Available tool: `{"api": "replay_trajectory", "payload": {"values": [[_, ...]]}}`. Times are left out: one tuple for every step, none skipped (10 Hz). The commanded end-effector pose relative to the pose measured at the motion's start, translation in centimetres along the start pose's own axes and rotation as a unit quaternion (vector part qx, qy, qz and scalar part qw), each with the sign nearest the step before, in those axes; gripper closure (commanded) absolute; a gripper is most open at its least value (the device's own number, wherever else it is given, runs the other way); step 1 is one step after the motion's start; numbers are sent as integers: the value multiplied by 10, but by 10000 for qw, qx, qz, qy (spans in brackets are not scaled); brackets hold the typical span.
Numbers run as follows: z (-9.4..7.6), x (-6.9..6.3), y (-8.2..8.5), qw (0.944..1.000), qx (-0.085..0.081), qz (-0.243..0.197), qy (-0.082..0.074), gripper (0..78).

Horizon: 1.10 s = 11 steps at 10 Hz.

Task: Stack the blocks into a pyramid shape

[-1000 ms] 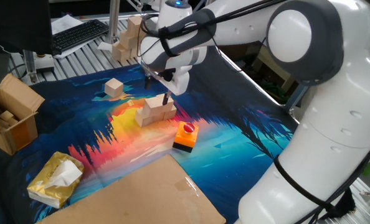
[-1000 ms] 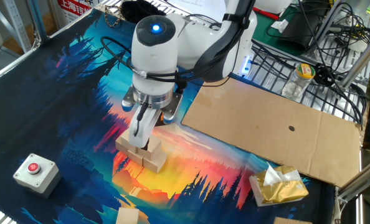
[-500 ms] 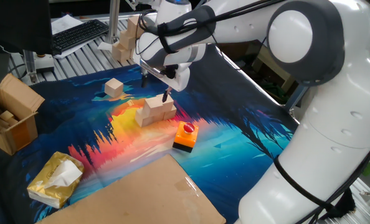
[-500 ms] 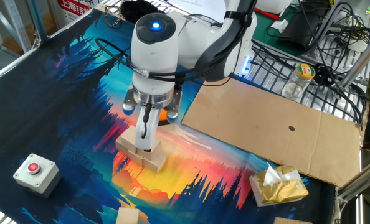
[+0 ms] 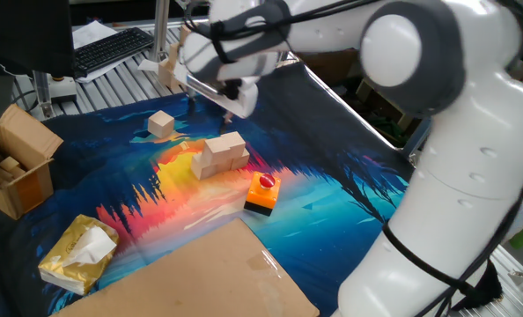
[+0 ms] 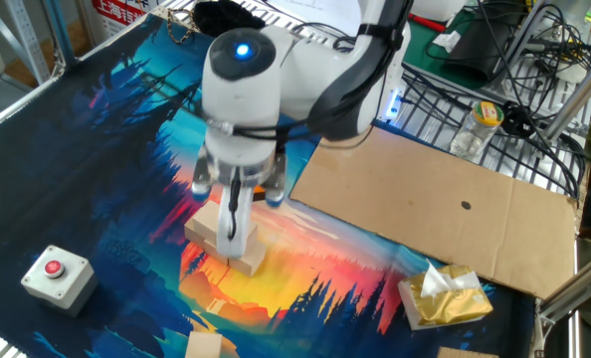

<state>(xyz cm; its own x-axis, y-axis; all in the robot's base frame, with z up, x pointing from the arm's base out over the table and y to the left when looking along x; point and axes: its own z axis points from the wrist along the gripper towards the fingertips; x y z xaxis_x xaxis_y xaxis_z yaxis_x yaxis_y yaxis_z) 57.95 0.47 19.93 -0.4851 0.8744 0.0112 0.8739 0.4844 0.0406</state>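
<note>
A small stack of pale wooden blocks (image 5: pixel 219 154) stands on the colourful mat, with two blocks (image 5: pixel 225 142) resting side by side on top of a lower row. It also shows in the other fixed view (image 6: pixel 212 233), partly hidden behind the fingers. One loose block (image 5: pixel 161 123) lies to the stack's back left; it shows at the bottom edge of the other view (image 6: pixel 204 345). My gripper (image 5: pixel 210 106) hangs above and behind the stack, open and empty, clear of the blocks. In the other fixed view it (image 6: pixel 234 229) is blurred in front of the stack.
An orange-and-black block with a red button (image 5: pixel 262 193) sits just right of the stack. A grey button box (image 6: pixel 55 273), an open cardboard box (image 5: pixel 15 158), a flat cardboard sheet (image 5: pixel 200 273) and a yellow tissue packet (image 5: pixel 78 253) lie around. More wooden pieces (image 5: pixel 178 55) stand at the back.
My gripper has moved a little toward the back, at about the same height. The blocks have not shifted.
</note>
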Motion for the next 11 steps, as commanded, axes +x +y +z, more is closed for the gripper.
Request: {"api": "replay_trajectory", "payload": {"values": [[5,6,48,9987,6,-508,-36,3],[8,6,53,9986,17,-522,-53,3],[10,5,58,9987,15,-511,-78,3],[12,5,62,9987,31,-494,-95,3],[14,4,63,9988,39,-481,-87,3],[14,4,63,9988,42,-482,-86,3],[14,4,63,9991,63,-418,-95,3],[14,4,63,9990,116,-411,-122,3],[14,4,63,9991,127,-388,-127,3],[14,4,63,9990,135,-393,-144,3],[14,4,63,9988,146,-437,-162,3]]}}
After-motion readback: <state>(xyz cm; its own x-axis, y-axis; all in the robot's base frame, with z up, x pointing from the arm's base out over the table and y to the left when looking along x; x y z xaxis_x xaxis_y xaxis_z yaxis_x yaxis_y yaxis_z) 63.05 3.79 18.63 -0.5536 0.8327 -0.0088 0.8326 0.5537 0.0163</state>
